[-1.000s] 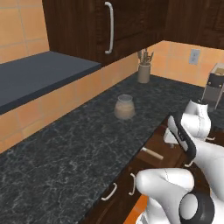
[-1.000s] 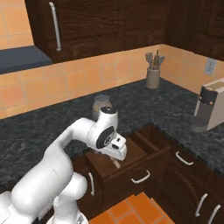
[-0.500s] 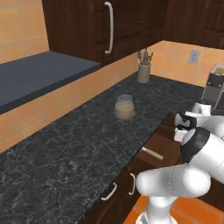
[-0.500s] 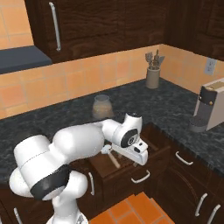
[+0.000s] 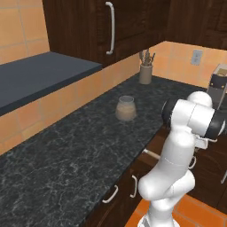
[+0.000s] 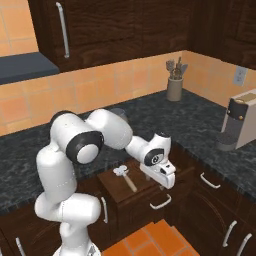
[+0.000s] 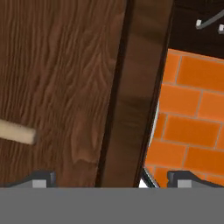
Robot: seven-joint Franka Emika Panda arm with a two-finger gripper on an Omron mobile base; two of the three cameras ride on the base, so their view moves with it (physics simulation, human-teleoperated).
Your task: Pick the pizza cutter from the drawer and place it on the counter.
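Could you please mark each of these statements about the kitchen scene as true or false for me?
1. The pizza cutter lies inside the open drawer. True.
2. The claw is shut on the pizza cutter. False: its jaws stand open and empty, over the drawer's front edge, apart from the cutter.
3. A glass jar stands on the counter. True.
4. The utensil holder has tipped over. False: it stands upright near the wall.
5. The coffee machine sits in the drawer. False: it stands on the counter.
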